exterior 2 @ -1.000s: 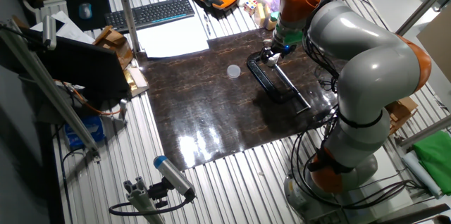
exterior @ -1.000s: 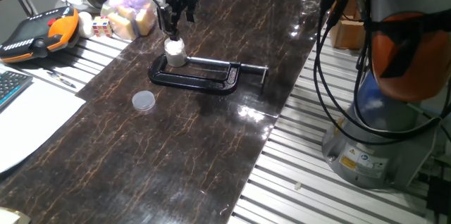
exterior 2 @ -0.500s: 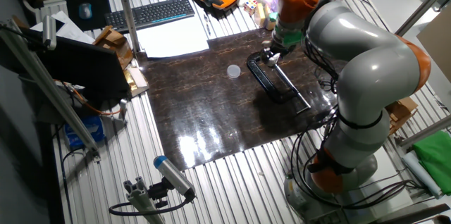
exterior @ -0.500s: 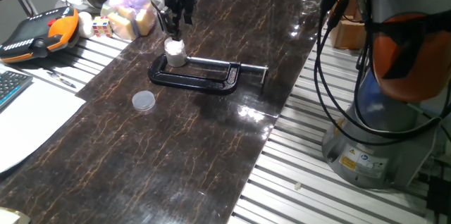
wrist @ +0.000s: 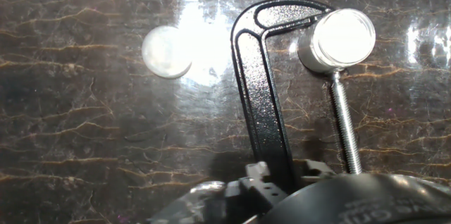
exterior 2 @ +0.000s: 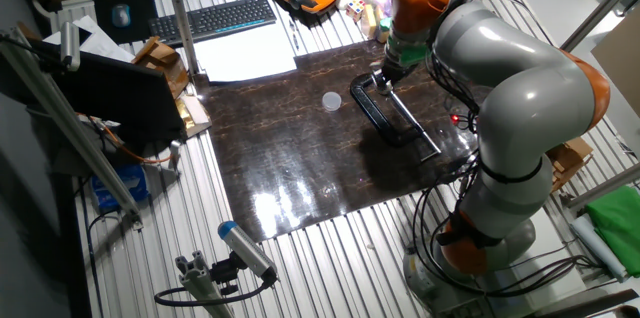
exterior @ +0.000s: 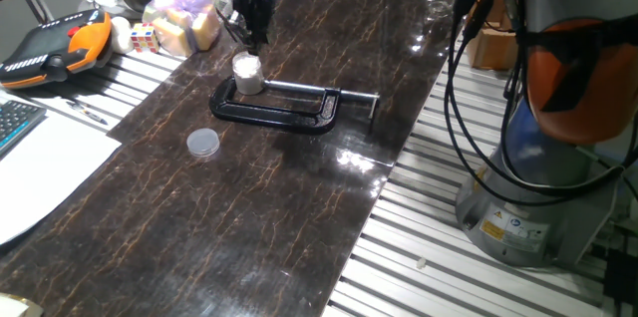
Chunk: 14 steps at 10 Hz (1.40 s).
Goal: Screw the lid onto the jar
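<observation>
We judge the lid [wrist: 166, 51], at nine o'clock of the jar [wrist: 337, 39], light and slippery; pinch its rim. Gripper [exterior: 249, 40] state: partly open; whether it is moving, we cannot tell.

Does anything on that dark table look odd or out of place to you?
The jar is held in the black C-clamp, while the lid lies flat on the table, apart from it. Nothing looks spilled or broken.

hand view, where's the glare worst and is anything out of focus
Hand view: glare washes the tabletop between the lid and the black clamp, and whitens the jar top; the dark housing along the bottom edge is blurred. One fixed view: smaller glare patch right of the clamp.
</observation>
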Each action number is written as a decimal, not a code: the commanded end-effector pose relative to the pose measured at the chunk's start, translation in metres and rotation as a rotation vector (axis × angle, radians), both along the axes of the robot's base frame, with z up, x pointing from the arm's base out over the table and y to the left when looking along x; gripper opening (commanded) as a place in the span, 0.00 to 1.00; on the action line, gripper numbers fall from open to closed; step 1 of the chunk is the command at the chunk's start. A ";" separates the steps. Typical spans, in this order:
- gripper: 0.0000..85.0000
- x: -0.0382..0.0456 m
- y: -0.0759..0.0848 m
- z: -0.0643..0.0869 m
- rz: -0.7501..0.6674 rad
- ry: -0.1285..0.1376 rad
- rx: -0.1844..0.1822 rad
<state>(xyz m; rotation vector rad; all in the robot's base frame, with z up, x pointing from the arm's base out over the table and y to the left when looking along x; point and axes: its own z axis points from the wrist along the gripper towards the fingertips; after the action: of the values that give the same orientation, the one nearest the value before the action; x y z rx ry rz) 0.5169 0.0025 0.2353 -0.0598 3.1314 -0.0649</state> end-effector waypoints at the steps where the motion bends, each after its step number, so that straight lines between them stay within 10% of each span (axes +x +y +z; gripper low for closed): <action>1: 0.01 0.0000 0.001 -0.001 -0.001 0.000 0.000; 14: 0.01 0.0358 0.049 -0.068 -0.003 -0.025 -0.005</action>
<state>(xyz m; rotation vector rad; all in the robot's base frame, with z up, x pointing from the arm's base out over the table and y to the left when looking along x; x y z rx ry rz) 0.5527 0.0514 0.1671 -0.0556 3.1070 -0.0748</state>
